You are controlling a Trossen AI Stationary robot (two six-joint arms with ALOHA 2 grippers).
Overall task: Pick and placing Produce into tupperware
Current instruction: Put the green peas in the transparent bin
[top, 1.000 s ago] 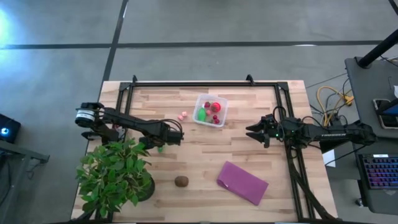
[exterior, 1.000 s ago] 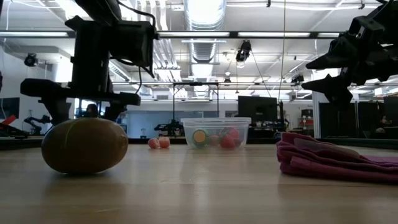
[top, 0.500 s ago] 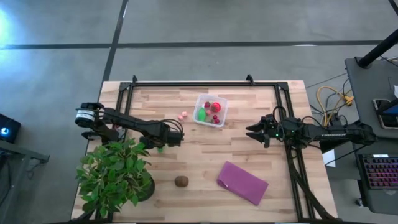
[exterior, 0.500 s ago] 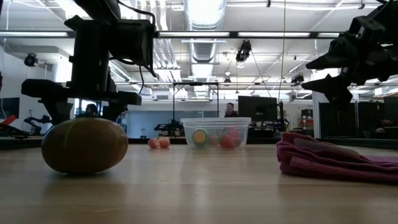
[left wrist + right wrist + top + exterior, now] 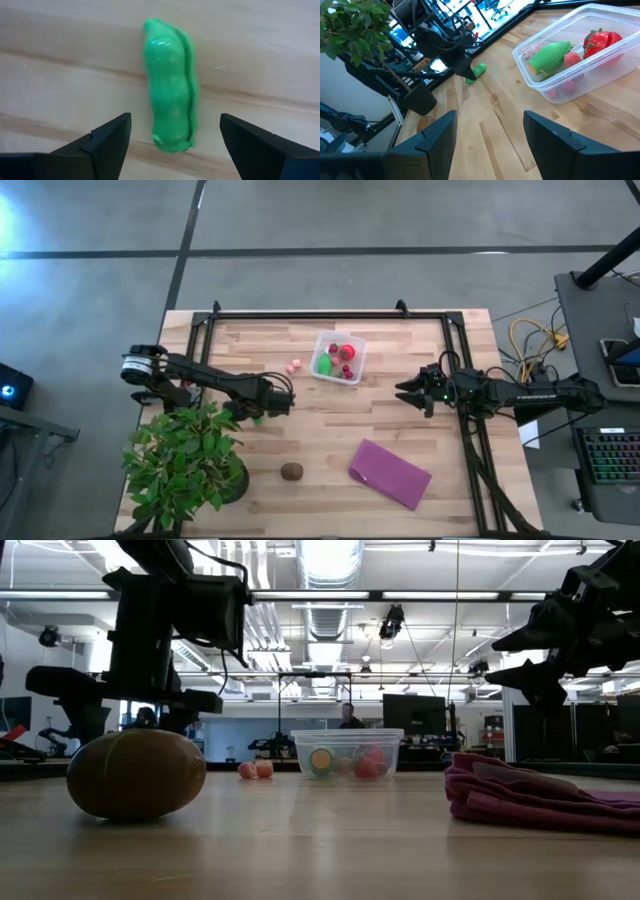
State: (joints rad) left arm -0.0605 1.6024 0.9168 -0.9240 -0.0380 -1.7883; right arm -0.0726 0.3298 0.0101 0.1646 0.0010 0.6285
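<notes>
While its fingers straddle a green pea pod [image 5: 171,85], the left gripper [image 5: 262,414] stands wide open, ready to close.

Near the table's left edge beside the potted plant [image 5: 185,460], that gripper is low over the pod, which lies flat on the wood, apart from both fingers. Two pink pieces [image 5: 293,366] wait just left of the clear tub [image 5: 338,358] near the far edge; it already holds red and green produce. A brown fruit [image 5: 291,471] sits by the near edge, next to a purple cloth [image 5: 390,473]. By the right edge, the right gripper [image 5: 410,393] waits, half open and empty.
</notes>
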